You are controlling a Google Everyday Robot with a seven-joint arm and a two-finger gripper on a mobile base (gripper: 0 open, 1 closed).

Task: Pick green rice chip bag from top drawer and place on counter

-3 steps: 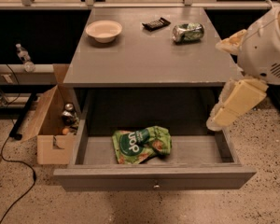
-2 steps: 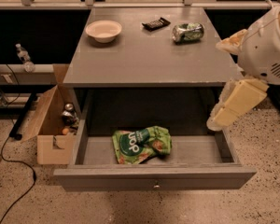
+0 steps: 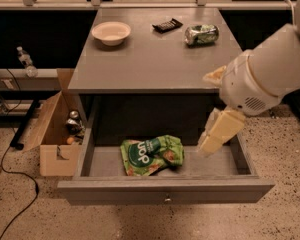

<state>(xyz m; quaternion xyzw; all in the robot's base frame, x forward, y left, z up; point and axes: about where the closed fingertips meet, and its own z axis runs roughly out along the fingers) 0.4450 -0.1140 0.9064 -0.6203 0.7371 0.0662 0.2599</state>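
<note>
One green rice chip bag point(image 3: 151, 155) lay inside the top drawer point(image 3: 165, 191), which stood open below the counter point(image 3: 150, 64). The bag rested on the drawer floor, a little left of the middle. It was crumpled, and its dark green circle with white letters faced up. A small metal knob point(image 3: 166, 199) sat at the centre of the drawer's flat front panel.

The gripper point(image 3: 209, 145) hung over the right part of the open drawer, to the right of the bag and apart from it. Its cream-coloured end pointed down and to the left. The gripper was open. The arm point(image 3: 262, 79), white and rounded, came in from the right edge and passed in front of the counter's right front corner.

Three things sat toward the back of the counter, two of them close together. A pale bowl point(image 3: 111, 32) stood at the left, a small dark flat object point(image 3: 167, 25) lay near the middle, and a green-and-silver can point(image 3: 201, 34) lay on its side at the right.

Left of the cabinet, an open cardboard box point(image 3: 52, 134) stood on the speckled floor point(image 3: 35, 219) just beside the drawer, with a few small items inside that could not be made out. Farther left, a clear plastic bottle point(image 3: 26, 64) stood on a ledge, and a black cable point(image 3: 5, 156) trailed across the floor.
</note>
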